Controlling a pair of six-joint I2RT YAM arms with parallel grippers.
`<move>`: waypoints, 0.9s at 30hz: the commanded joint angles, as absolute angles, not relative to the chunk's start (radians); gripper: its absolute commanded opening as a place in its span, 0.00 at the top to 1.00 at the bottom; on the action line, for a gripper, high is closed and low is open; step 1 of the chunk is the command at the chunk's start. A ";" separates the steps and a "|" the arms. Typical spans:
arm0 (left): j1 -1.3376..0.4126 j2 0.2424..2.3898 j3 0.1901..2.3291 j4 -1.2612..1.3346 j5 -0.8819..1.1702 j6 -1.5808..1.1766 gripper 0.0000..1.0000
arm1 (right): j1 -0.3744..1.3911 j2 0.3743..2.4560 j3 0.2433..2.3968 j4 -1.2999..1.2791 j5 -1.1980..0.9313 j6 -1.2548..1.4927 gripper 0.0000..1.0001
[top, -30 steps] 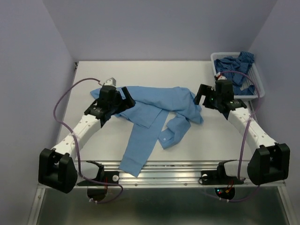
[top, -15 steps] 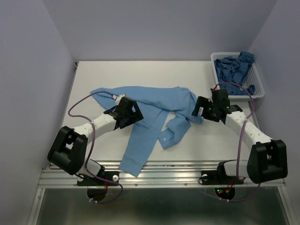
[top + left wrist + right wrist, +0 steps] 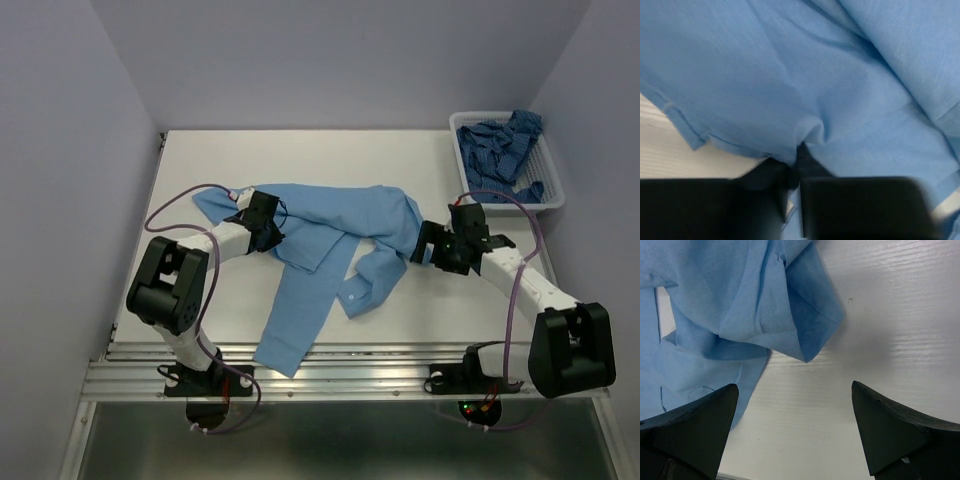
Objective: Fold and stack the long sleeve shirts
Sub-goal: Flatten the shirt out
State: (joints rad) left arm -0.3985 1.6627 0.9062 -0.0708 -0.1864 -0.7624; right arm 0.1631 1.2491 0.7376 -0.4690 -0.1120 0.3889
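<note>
The light sky-blue long sleeve shirt (image 3: pixel 345 212) lies crumpled across the middle of the table, one sleeve (image 3: pixel 292 312) trailing toward the front edge. My left gripper (image 3: pixel 264 224) sits low on the shirt's left part, shut on a pinch of its cloth. In the left wrist view the gripper (image 3: pixel 797 152) nips a fold of the shirt (image 3: pixel 790 75). My right gripper (image 3: pixel 430 246) stands open at the shirt's right edge. In its wrist view the gripper (image 3: pixel 794 386) is just short of a folded corner of the shirt (image 3: pixel 805 347), holding nothing. A darker patterned blue shirt (image 3: pixel 505 140) lies bunched in the basket.
A white mesh basket (image 3: pixel 520 207) stands at the back right corner, close behind my right arm. Bare white table (image 3: pixel 300 155) shows behind the shirt and to the front right. Lilac walls close in the table on three sides.
My left gripper has dropped low over the shirt's left part and shut on its cloth. My right gripper has come down and forward to the shirt's right edge, still open.
</note>
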 commanded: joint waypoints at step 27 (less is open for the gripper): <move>-0.292 1.141 1.248 -0.308 0.054 -0.451 1.00 | 0.114 1.367 1.247 -0.251 -0.345 0.465 0.99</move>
